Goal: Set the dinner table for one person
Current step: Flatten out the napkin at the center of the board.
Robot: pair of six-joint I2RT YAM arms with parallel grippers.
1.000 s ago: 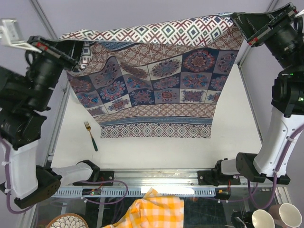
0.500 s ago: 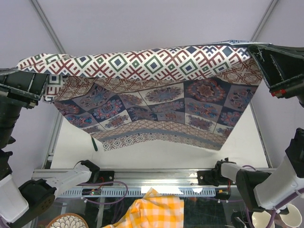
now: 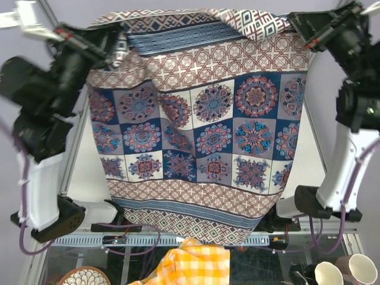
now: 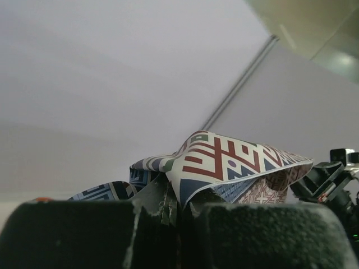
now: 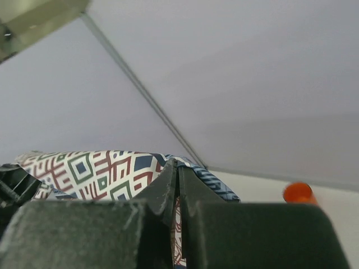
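The blue-and-purple patterned cloth (image 3: 202, 130) hangs in the air over the white dinner table (image 3: 314, 148), and its near edge hangs over the front rail. My left gripper (image 3: 116, 43) is shut on the cloth's far left corner. My right gripper (image 3: 297, 27) is shut on its far right corner. In the left wrist view the cloth corner (image 4: 224, 162) bunches out of the closed left gripper (image 4: 179, 204). In the right wrist view the cloth (image 5: 95, 168) is pinched in the closed right gripper (image 5: 179, 185). The fork is hidden under the cloth.
Below the front rail lie an orange-and-yellow checked cloth (image 3: 193, 264), a patterned bowl (image 3: 83, 277) at bottom left and two cups (image 3: 326, 275) at bottom right. Bare strips of table show beside the cloth's left and right edges. A small orange object (image 5: 297, 192) shows in the right wrist view.
Both grippers carried the cloth up and toward the near side, then back to the far edge. The cloth now hangs spread in the air over the table and covers the fork.
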